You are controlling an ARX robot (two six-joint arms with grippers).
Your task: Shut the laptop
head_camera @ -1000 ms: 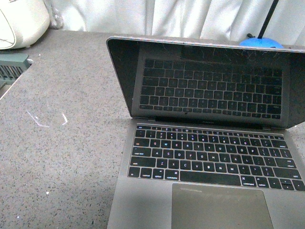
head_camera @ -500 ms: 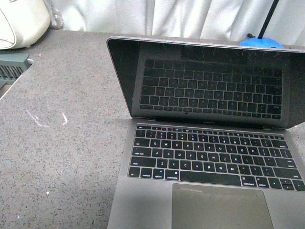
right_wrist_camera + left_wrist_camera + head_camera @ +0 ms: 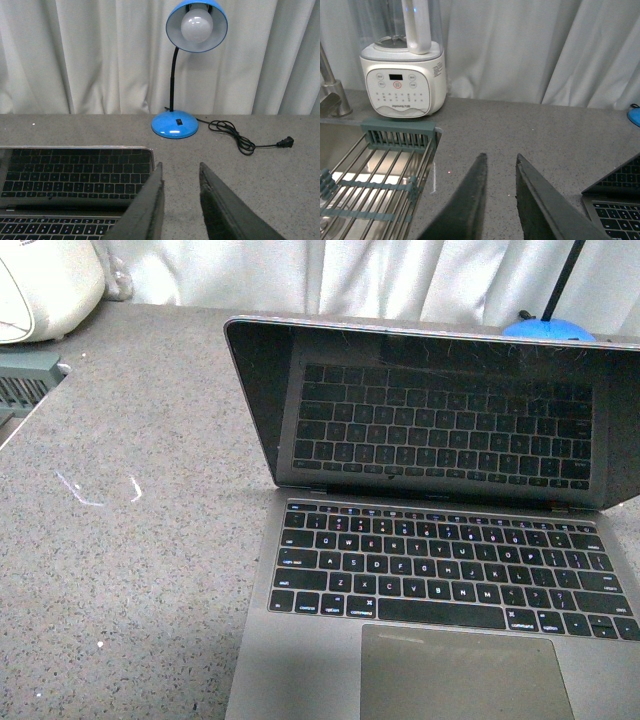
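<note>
The grey speckled countertop (image 3: 150, 440) fills most of the front view, and the laptop (image 3: 445, 575) sits on it toward the robot's right. Its base lies flat and near the robot. Its lid (image 3: 440, 410) stands open at the far side and leans somewhat over the black keys, which are mirrored in the dark screen. The lid's free top edge runs across the robot's front, left to right, so closing means pressing that edge down and toward the robot. A white blender (image 3: 402, 80) and a sink rack (image 3: 380, 165) stand off to the left. A blue desk lamp (image 3: 175, 125) stands behind the laptop, near the curtain. The right gripper (image 3: 181, 166) looks the nearer one. Its fingers are a narrow gap apart with nothing between them, and they sit just beside the right end of the lid's top edge. The left gripper (image 3: 500, 157) is also slightly parted and empty. It hangs over bare counter, and only a corner of the laptop shows at the side of its view. I judge that the right arm is the better placed for the push.
</note>
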